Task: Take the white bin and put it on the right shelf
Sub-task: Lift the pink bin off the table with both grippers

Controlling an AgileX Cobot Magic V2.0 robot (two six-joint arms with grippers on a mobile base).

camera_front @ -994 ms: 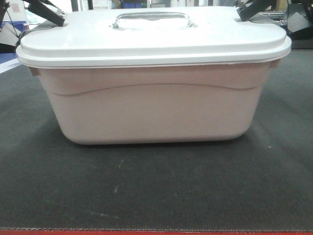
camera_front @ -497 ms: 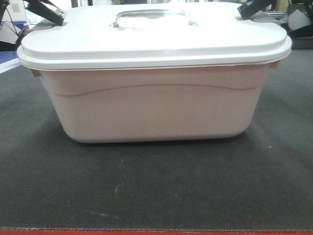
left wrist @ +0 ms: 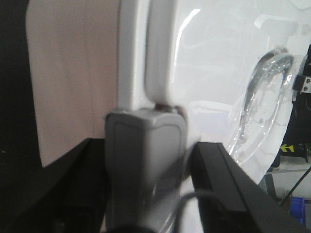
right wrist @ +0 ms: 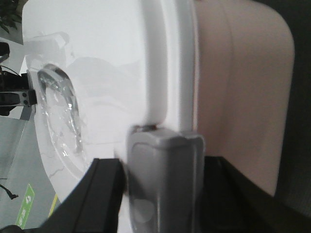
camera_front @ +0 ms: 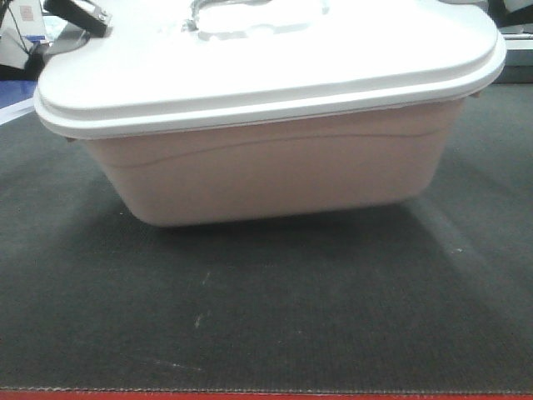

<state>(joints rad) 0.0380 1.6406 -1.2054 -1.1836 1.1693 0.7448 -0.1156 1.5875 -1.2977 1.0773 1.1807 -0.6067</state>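
The white bin point(camera_front: 275, 167) is a pale pinkish tote with a white lid point(camera_front: 266, 75) and a clear handle point(camera_front: 258, 12). It hangs tilted just above the dark mat point(camera_front: 266, 308), right end higher. My left gripper point(left wrist: 148, 150) is shut on the grey latch point(left wrist: 146, 165) at the bin's right end, one black finger on each side. My right gripper point(right wrist: 163, 165) is shut the same way on the grey latch point(right wrist: 163, 184) at the left end. Only the right gripper point(camera_front: 83, 17) shows in the front view, at the top left corner. The right shelf is out of view.
The dark mat has a red front edge point(camera_front: 266, 396). The bin's shadow point(camera_front: 333, 233) lies on the mat beneath it. Blue items and clutter point(camera_front: 21, 42) stand behind the bin at the far left.
The bin has risen off the mat and tilted, its right end going up more. The lid now reaches the top of the front view, and the left gripper has left that view.
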